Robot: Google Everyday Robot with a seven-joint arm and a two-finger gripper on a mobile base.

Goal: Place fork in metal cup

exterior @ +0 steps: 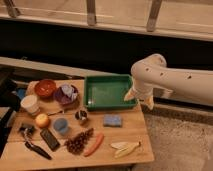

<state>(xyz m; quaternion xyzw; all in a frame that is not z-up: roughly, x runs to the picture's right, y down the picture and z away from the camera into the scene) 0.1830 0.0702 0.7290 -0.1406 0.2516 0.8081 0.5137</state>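
My tool, cream-yellow at its spread tips, hangs from my white arm at the right end of the green tray. The table is light tan wood. On it are a rust-red bowl, a purple bowl, a white paper cup, a yellow-orange apple, a blue cup, the steel-grey metal cup with its dark inside, a blue sponge, an orange carrot and a pale yellow banana peel.

3 cups: 1 white paper cup, 1 blue plastic cup, 1 shiny steel metal cup. 2 bowls: 1 red-brown round bowl, 1 purple round bowl. 1 green rectangular tray. 1 blue rectangular sponge. 1 orange carrot. 1 pale two-finger gripper, at tray's right edge.
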